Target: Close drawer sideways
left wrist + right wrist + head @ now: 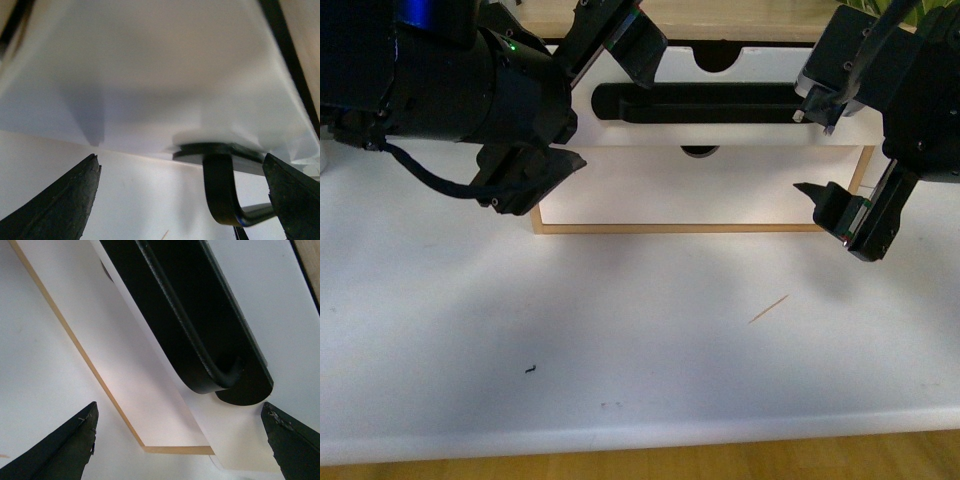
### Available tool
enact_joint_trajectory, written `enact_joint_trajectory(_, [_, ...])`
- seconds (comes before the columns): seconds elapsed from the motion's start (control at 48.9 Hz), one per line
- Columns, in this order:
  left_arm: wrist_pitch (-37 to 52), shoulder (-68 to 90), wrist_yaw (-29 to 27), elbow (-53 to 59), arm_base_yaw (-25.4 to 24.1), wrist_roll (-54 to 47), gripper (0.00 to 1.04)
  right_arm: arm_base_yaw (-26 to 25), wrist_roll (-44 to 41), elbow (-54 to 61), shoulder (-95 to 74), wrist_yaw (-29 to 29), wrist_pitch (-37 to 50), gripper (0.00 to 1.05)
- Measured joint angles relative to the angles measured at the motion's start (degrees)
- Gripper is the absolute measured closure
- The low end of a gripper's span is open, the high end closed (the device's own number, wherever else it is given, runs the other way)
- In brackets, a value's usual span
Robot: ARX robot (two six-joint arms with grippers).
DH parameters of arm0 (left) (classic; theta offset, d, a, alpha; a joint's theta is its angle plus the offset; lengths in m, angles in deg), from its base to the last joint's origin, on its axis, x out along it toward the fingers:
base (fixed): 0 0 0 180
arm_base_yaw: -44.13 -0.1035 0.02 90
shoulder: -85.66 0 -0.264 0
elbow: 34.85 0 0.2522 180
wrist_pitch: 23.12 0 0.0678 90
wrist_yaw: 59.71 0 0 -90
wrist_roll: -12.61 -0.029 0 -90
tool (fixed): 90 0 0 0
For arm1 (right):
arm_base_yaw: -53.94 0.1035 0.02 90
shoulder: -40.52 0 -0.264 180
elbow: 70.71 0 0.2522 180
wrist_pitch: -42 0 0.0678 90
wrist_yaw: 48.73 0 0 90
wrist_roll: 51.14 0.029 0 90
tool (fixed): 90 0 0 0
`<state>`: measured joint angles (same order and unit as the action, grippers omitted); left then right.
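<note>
As the handle (710, 103) of the drawer (720, 132) runs crosswise, its ends are flanked by left gripper (612, 115) and right gripper (809, 150), both spread wide.

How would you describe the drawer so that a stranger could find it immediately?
Start at the white table and look to its far side. There lies the drawer, white, with a light wooden edge on its near side. Nothing else here carries a long black bar handle across its front.
</note>
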<state>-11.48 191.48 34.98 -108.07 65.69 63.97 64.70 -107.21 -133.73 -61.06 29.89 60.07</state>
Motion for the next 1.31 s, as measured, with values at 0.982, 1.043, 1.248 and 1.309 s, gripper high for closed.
enact_joint_trajectory(0.982, [-0.87, -8.98, -4.22, 6.56, -4.07, 1.11, 0.06, -1.79, 2.93, 7.54, 11.89, -3.56, -2.47, 0.09])
enact_joint_trajectory(1.043, [-0.46, -14.05, -5.46, 10.99, -4.87, 1.51, 0.06, -2.40, 3.54, 10.95, 16.55, -4.42, -3.21, 0.09])
enact_joint_trajectory(1.248, [-5.29, -30.86, -14.67, 25.33, -8.26, -1.64, 0.06, -6.60, 8.31, 22.91, 35.23, -6.49, -8.50, 0.09])
enact_joint_trajectory(1.309, [-8.22, -36.68, -17.46, 29.49, -8.96, -3.93, 0.06, -8.46, 10.38, 26.36, 41.88, -7.39, -10.97, 0.09])
